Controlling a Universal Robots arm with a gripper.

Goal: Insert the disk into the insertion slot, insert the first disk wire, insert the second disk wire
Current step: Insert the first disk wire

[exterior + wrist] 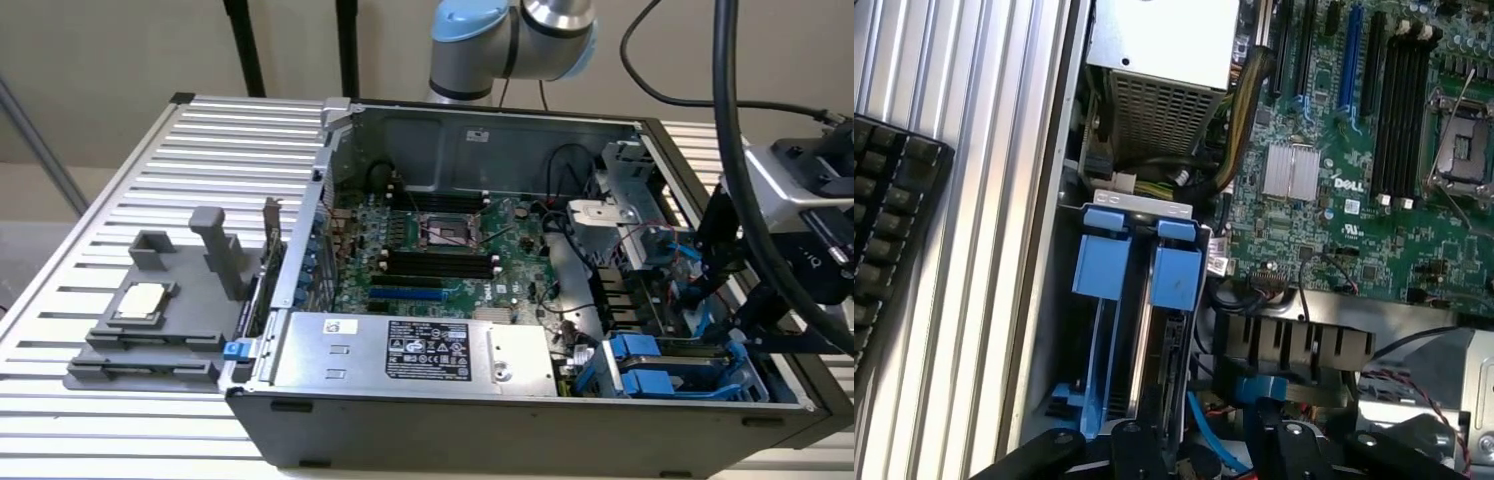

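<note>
The insertion slot [1139, 208], a grey-blue bay, sits in the corner of the open computer case [534, 420] at the exterior view's lower right [667, 365]. The disk [1170, 365] stands on edge inside it, its blue carrier tabs [1176, 278] at the bay's mouth. My gripper [1204, 450] hovers just off the bay's other end, its black fingers [1126, 445] spread apart with nothing clamped between them. A thin blue wire [1206, 430] runs through the gap between the fingers. In the exterior view the gripper [763, 325] hangs over the case's right wall.
A silver power-supply box [414, 350] lies beside the bay, with the motherboard [427, 240] behind it. A black fan shroud [1294, 340] and loose red and blue cables [674, 262] crowd the bay's side. A grey fixture [147, 320] and a keyboard [884, 230] rest on the slatted table.
</note>
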